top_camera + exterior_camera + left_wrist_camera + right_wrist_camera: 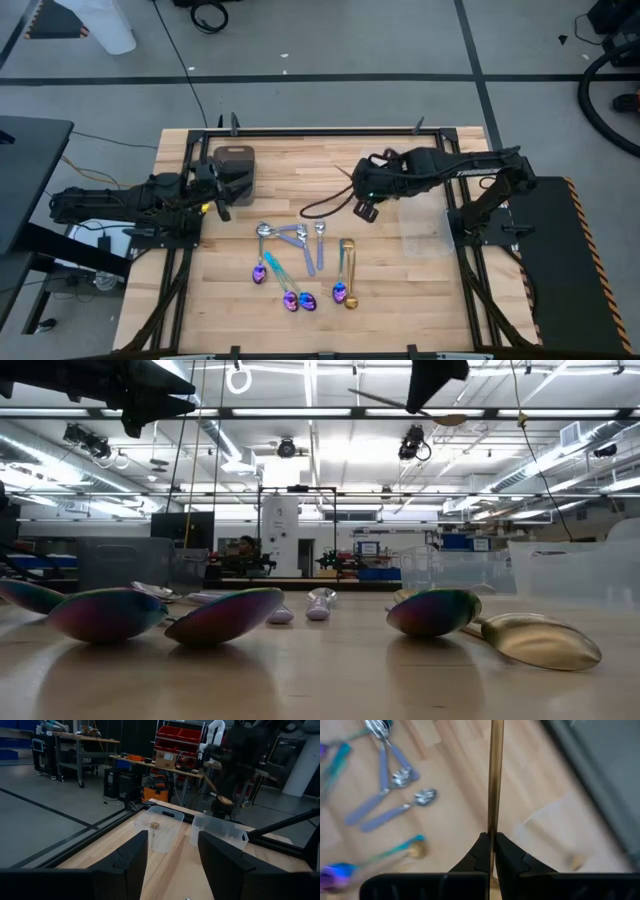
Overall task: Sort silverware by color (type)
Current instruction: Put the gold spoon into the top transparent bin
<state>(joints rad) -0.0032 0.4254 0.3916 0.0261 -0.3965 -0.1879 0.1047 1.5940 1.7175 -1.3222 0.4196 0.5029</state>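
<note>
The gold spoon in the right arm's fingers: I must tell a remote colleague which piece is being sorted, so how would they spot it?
Start from the wooden table and find the right gripper above its middle, clear of the spoon cluster. The gold spoon is clamped there. Unlike the others, it is off the table.

The spoons (305,265) lie in a loose cluster on the table (420,300), near its middle and toward the near edge. A tray (236,165) sits at the far left of the table, and the left gripper (222,195) rests just beside it, on its near side. A clear container (425,228) stands on the right side of the table. The right gripper (362,207) hangs above the table between the spoon cluster and that container, clamping one spoon (494,775) between its fingers.
</note>
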